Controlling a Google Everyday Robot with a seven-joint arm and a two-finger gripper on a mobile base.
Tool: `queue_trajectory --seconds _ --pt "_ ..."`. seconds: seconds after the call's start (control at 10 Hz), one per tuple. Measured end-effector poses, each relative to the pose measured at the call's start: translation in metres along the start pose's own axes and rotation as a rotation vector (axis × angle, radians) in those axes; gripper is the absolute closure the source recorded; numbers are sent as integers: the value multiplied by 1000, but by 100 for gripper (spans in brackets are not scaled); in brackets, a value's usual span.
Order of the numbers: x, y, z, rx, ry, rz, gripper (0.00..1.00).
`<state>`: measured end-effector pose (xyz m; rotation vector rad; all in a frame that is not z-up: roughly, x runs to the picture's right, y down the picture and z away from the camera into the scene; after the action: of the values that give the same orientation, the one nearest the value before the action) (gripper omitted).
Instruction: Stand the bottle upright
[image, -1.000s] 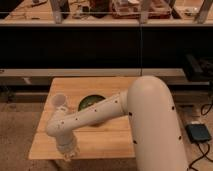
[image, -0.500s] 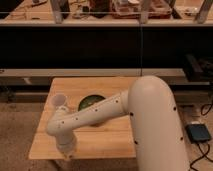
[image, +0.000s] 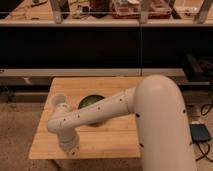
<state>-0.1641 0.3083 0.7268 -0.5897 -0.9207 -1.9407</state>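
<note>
End effector (image: 71, 150) low, bottle hidden.

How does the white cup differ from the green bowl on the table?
The white cup is pale, narrow and taller than it is wide; the green bowl is dark, wide and low. The cup stands partly in view near the table's left edge; the bowl sits mid-table, partly hidden behind the arm. Both rest upright on the wooden table. The end effector is partly open, down at the table's front edge.
</note>
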Motion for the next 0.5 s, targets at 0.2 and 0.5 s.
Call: queue_trajectory --seconds 0.2,0.5 --pt "-11 22 -28 -45 6 5 63" --pt "-17 34 -60 -71 17 -21 63"
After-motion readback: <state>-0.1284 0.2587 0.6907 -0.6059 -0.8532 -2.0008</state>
